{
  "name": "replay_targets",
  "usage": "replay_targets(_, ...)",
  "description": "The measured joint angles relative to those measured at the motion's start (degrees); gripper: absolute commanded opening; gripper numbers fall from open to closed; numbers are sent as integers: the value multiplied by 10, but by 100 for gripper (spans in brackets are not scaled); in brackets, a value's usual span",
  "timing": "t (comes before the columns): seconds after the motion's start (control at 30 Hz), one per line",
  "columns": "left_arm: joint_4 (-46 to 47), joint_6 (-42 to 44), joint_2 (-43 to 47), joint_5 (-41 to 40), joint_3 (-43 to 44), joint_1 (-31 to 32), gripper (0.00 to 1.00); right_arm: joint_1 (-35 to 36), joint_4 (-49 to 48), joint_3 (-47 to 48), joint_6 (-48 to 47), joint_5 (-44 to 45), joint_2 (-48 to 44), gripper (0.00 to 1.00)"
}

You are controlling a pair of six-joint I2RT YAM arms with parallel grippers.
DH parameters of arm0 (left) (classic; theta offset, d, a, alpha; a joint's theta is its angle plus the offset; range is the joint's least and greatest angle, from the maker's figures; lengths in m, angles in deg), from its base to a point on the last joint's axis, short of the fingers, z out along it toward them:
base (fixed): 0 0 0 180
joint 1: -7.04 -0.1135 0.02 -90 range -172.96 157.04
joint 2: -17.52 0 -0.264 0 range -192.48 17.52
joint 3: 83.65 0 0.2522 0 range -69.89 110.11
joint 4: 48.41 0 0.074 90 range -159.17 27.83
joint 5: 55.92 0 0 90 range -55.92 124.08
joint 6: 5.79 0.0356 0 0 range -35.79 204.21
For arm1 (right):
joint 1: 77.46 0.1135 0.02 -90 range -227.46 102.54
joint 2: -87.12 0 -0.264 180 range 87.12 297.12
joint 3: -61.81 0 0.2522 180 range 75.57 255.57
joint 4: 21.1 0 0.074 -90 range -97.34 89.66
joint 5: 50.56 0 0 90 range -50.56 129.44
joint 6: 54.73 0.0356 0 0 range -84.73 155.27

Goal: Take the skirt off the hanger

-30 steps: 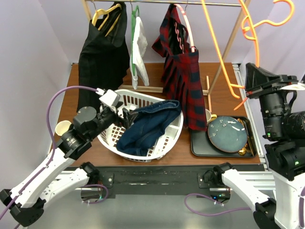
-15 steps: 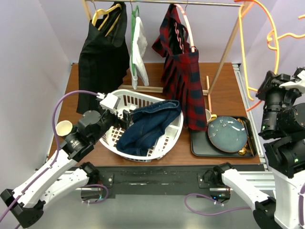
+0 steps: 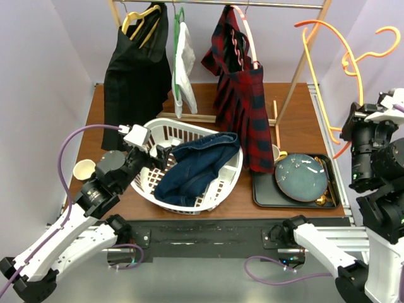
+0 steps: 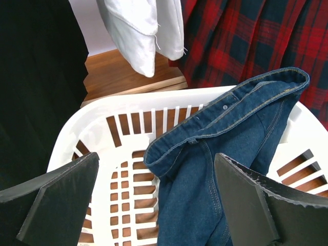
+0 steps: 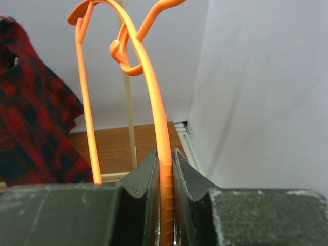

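currently | denim skirt (image 4: pixel 205 169) slumped in basket (image 4: pixel 102 110) (waistband seemingly uppermost) | left gripper (image 4: pixel 155 158) spread | right gripper (image 5: pixel 164 174) clamps hanger (image 5: pixel 160 118)

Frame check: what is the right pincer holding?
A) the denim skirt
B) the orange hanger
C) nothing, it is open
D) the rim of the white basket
B: the right wrist view shows the right pincer closed on the bar of the orange hanger, while the denim skirt lies in the white basket, away from it.
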Motion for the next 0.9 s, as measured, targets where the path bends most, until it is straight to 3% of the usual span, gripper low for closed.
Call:
replay_targets(0.17,0,0,-2,3,-1,0,100,0,61,89,-4,-43,77,0)
replay_targets(0.43,0,0,8,14,-9,0,100,0,87,163,-44,-32,234,0)
replay_targets(0.9,9,0,0,49,-9,0,100,0,-116,77,-116,-58,240,0)
